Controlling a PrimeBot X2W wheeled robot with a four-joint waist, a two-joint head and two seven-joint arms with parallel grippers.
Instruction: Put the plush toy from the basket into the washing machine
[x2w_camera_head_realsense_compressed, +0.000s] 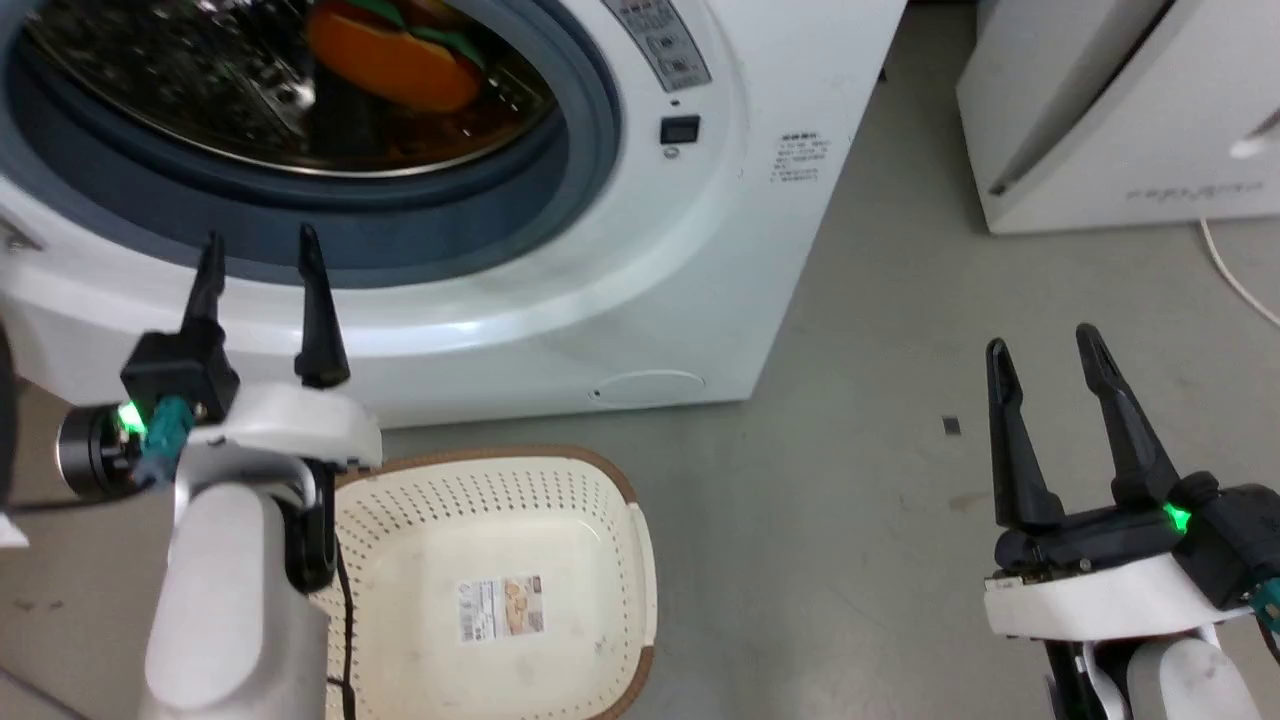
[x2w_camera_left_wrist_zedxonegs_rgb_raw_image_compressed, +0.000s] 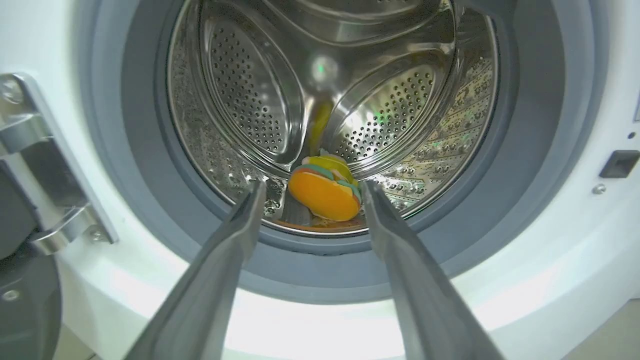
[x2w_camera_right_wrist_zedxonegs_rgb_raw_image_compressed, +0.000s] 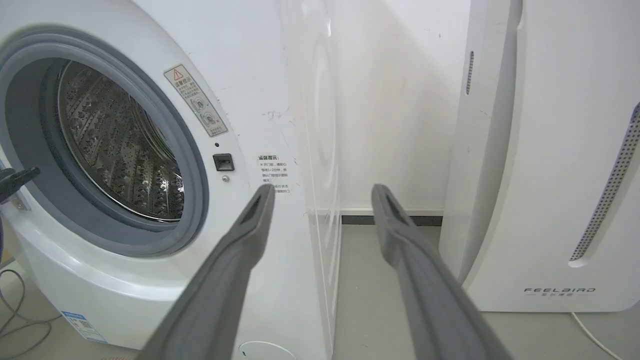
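Observation:
The plush toy (x2w_camera_left_wrist_zedxonegs_rgb_raw_image_compressed: 326, 192) lies at the bottom front of the steel drum, its orange, green-trimmed bottom facing out; the head view also catches the plush toy (x2w_camera_head_realsense_compressed: 395, 55) at the top edge. The washing machine (x2w_camera_head_realsense_compressed: 640, 250) stands with its grey-gasketed opening uncovered. My left gripper (x2w_camera_head_realsense_compressed: 258, 250) is open with nothing in it, its tips just outside the opening's lower rim, pointing in at the toy. The cream basket (x2w_camera_head_realsense_compressed: 500, 590) sits on the floor below with just a sticker on its bottom. My right gripper (x2w_camera_head_realsense_compressed: 1040, 345) hangs open over the floor at the right.
The white FEELBIRD appliance (x2w_camera_right_wrist_zedxonegs_rgb_raw_image_compressed: 550, 200) stands right of the washing machine, a narrow floor gap between them. The door hinge bracket (x2w_camera_left_wrist_zedxonegs_rgb_raw_image_compressed: 45, 160) sits left of the opening. A white cable (x2w_camera_head_realsense_compressed: 1235, 275) runs along the floor at the far right.

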